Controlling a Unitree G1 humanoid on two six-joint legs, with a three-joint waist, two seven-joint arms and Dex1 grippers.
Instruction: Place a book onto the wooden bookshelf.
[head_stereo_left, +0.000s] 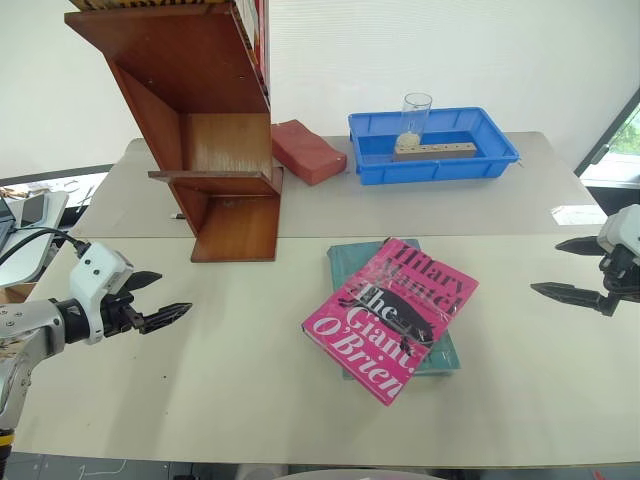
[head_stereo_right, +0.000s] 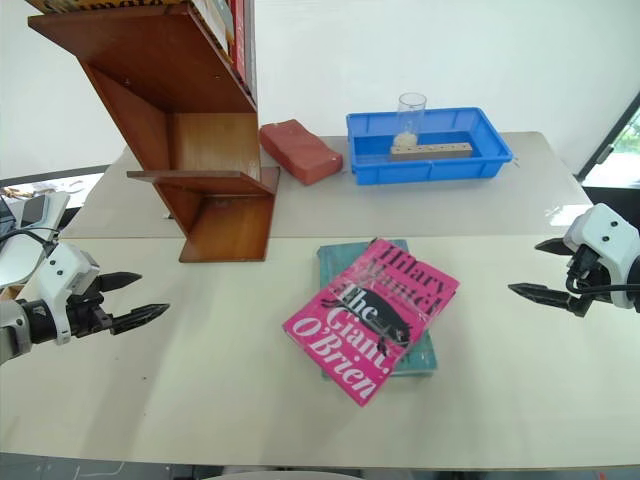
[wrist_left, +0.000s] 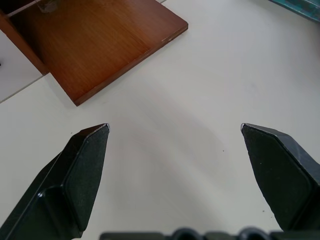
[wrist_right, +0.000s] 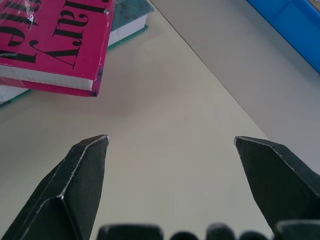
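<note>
Left gripper (head_stereo_left: 160, 298) lower than right gripper (head_stereo_left: 565, 267), fingers spread, flanking book (head_stereo_left: 392, 315)

My two head cams look fwd and down over the table (head_stereo_left: 250, 390); both share the book (head_stereo_left: 392, 315) at centre and the bookshelf (head_stereo_left: 200, 130) at 11 o'clock. My left wrist cam sits close above the tabletop, facing the shelf's base. Right wrist cam faces the book's corner, close.
</note>
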